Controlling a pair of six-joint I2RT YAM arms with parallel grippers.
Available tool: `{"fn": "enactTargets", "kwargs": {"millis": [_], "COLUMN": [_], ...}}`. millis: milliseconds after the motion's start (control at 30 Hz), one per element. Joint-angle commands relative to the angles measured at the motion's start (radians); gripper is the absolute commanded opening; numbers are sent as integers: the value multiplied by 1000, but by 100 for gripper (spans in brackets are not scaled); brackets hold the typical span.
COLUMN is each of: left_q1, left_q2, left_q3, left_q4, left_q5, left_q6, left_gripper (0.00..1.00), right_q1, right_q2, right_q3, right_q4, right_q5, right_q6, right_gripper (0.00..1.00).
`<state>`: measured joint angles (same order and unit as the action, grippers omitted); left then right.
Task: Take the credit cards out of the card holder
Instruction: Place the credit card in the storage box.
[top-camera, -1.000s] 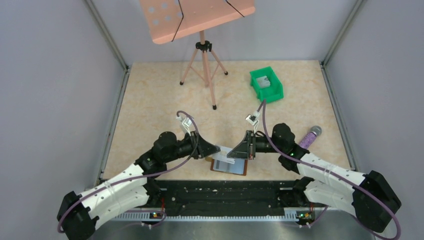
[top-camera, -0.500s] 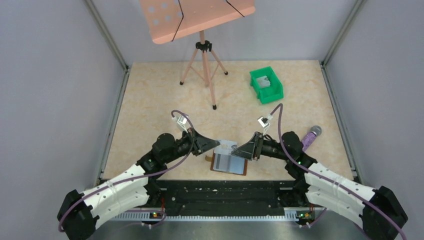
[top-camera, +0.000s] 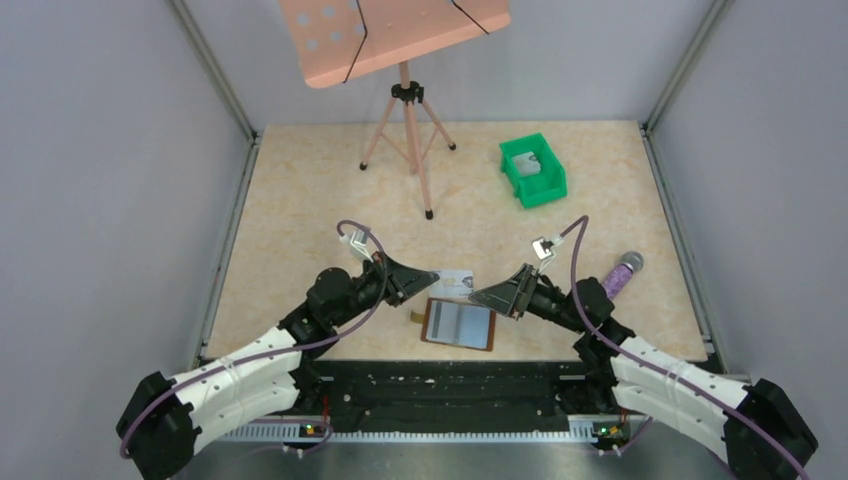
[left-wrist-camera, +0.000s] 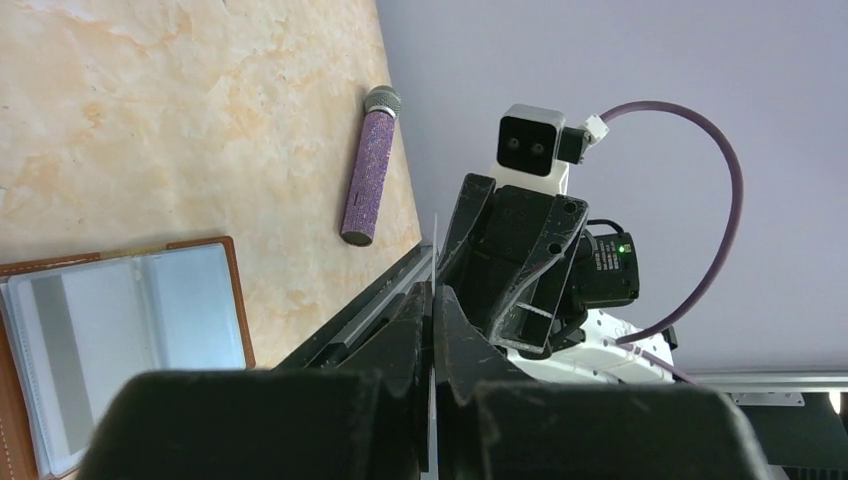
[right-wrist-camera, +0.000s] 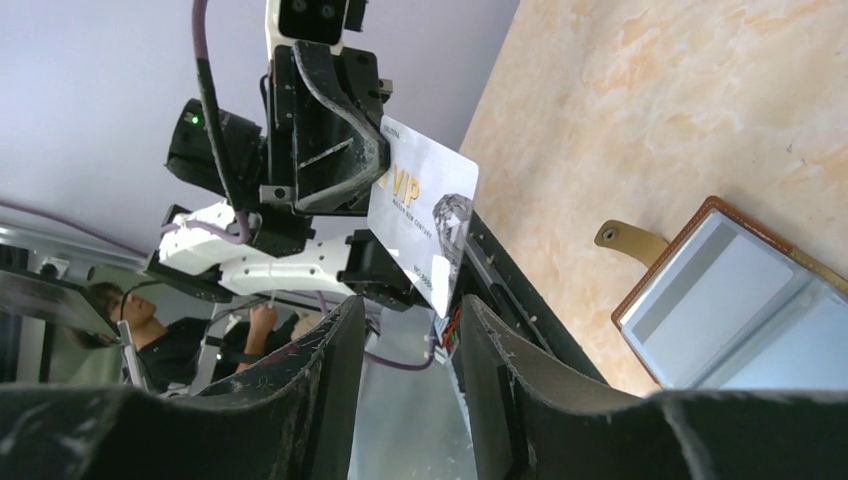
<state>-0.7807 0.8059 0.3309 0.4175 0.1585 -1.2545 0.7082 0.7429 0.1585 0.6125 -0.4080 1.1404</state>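
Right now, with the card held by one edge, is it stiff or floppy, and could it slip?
Probably stiff: the card juts flat and unbent from the left gripper. Likely light: edge-on it is only a thin line. Its smooth face might slip.

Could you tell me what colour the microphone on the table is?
The microphone is glittery purple with a grey mesh head, clearest in the left wrist view.

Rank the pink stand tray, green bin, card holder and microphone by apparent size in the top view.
1. Pink stand tray, clearly largest.
2. Green bin and card holder: about alike, too close to rank.
3. Microphone, smallest.
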Motion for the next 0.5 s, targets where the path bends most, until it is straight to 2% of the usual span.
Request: {"fn": "enactTargets", "kwargs": {"millis": [0,133,200,233,300,333,367,433,467], "left_q1": [1,1,1,1,1,1,1,1,1], "left_q2": [15,21,22,22,21,21,20,17,15], "left_q3": [1,1,-1,-3,-5,-2,2,22,39], "left_q4": [103,109,111,112,109,98,78,12,-45], "left_q5": [-7,-4,-6,-7,-11,-17,-20,-22,-18], "left_q6": [-12,-13,-11,-10,-4,2,11,52,80], "left_gripper": [0,0,0,0,0,0,4,19,37], "right_q1": [-7,-7,-7,-7,-7,-7,-9,-29,-47], "right_q2": [15,72,109,128,149,151,147,134,119], "right_q3": [-18,7,12,13,10,6,2,18,37], "right_q4": [123,146,204,229,260,269,271,229,187], "right_q5": [59,64,54,52,62,78,94,107,103], "right_q6": [38,29,44,52,65,70,71,55,37], "right_gripper": [40,38,32,24,2,0,0,0,0]}}
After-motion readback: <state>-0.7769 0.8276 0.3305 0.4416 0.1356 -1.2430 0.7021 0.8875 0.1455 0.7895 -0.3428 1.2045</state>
